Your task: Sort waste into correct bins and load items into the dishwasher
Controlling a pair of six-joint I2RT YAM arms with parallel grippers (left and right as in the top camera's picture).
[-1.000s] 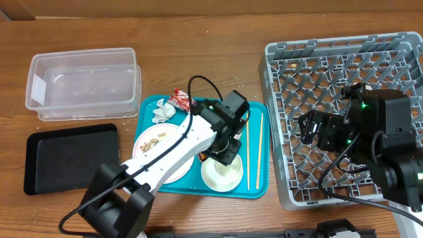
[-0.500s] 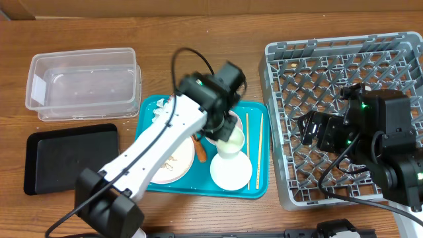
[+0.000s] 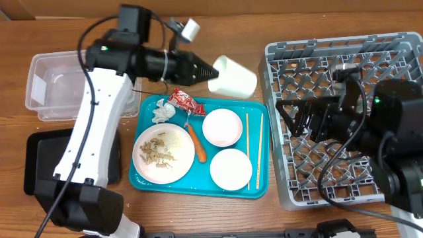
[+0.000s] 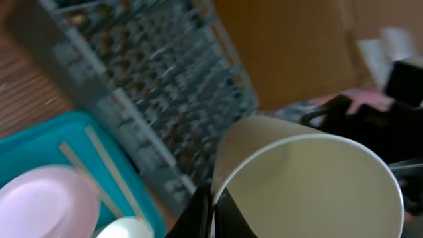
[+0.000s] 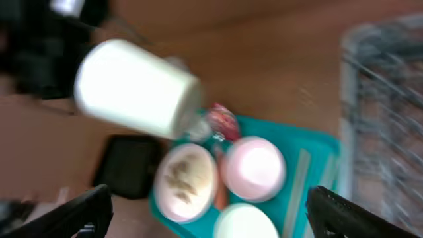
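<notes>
Wooden tabletop (image 3: 198, 26), left tool (image 3: 210, 70) holds white cup (image 3: 235, 77) sideways, base toward rack (image 3: 317, 59)

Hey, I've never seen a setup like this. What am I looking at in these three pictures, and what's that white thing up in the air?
These are two robot arms at a wooden table. One picture looks down from above; the other two come from a small camera on each arm's wrist. The left arm's fingers pinch the rim of a white cup, held in the air. The right arm's fingers are spread open and empty, above the grey dish rack. On the teal tray lie a plate of food scraps, a utensil with an orange-brown handle, two white bowls, chopsticks, a red wrapper and a tissue. A clear tub and a black tray sit on the left arm's side.
</notes>
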